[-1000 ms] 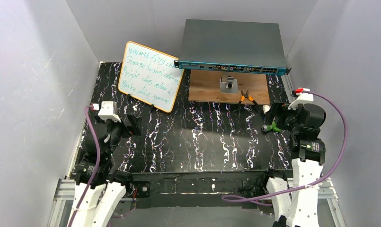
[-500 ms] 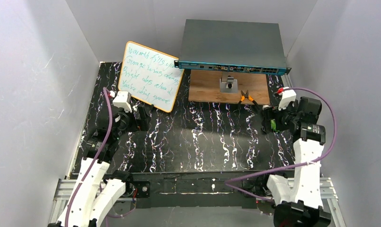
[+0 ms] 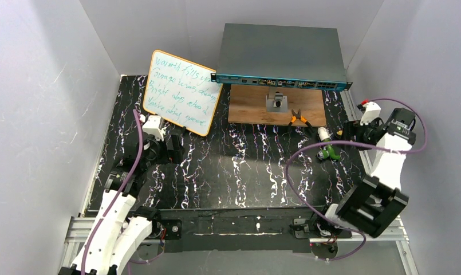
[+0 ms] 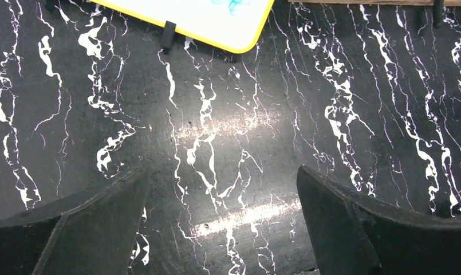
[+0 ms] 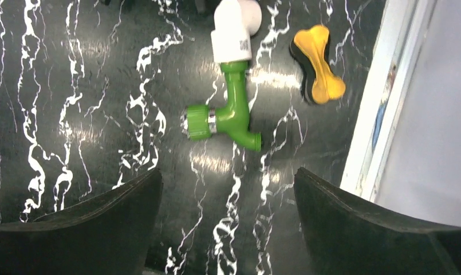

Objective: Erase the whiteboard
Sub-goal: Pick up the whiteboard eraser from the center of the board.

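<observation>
The whiteboard (image 3: 181, 91), orange-yellow rimmed and covered with green-blue handwriting, stands tilted on black feet at the back left; its lower corner shows in the left wrist view (image 4: 216, 14). My left gripper (image 3: 174, 146) is open and empty just in front of it, over bare table (image 4: 222, 172). A yellow-and-black bone-shaped eraser (image 5: 318, 64) lies near the table's right edge. My right gripper (image 3: 347, 133) is open and empty (image 5: 228, 172), above the table a little short of the eraser.
A green tap with a white pipe end (image 5: 231, 109) lies beside the eraser, also in the top view (image 3: 329, 151). A dark network switch (image 3: 279, 54) overhangs a brown wooden board (image 3: 252, 107) with a grey block (image 3: 276, 103) and orange-handled pliers (image 3: 299, 119). A white rail (image 5: 382, 114) bounds the right side.
My left arm has come down near the whiteboard's lower edge. My right arm has swung out to the right and come down, its gripper pulling back from the green tap.
</observation>
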{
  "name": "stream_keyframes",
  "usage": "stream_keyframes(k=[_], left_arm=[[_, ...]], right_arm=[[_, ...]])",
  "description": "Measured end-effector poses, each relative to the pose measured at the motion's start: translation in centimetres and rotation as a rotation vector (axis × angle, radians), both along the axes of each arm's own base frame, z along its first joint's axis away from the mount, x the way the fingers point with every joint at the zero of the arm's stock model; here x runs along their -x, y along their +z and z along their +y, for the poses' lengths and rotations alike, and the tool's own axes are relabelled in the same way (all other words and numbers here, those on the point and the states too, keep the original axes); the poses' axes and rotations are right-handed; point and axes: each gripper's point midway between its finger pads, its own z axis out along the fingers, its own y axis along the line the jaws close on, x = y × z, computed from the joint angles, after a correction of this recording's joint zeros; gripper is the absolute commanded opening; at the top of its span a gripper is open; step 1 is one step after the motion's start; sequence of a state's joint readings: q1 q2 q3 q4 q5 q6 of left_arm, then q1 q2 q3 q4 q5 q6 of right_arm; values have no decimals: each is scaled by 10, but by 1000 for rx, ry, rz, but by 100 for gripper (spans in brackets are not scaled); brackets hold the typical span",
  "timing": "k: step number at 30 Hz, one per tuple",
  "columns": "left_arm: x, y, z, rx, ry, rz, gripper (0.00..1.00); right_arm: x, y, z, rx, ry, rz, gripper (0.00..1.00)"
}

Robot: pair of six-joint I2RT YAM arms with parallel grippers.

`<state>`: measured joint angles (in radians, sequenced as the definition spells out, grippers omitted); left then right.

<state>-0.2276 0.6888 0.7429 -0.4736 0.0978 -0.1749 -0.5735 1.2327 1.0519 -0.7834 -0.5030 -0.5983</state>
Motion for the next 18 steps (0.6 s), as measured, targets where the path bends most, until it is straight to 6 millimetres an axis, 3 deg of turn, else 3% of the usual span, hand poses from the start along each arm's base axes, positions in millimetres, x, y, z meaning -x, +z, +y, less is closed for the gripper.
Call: stream_keyframes(k=[10,18], left_arm=[[2,5,-1,5,-7,-21,99],[1,1,-4,-5,-23,-5,100]], right_arm=[[-60,-39,-35,-38,89,61,82],[-80,-78,-53,-17,92,138,81]])
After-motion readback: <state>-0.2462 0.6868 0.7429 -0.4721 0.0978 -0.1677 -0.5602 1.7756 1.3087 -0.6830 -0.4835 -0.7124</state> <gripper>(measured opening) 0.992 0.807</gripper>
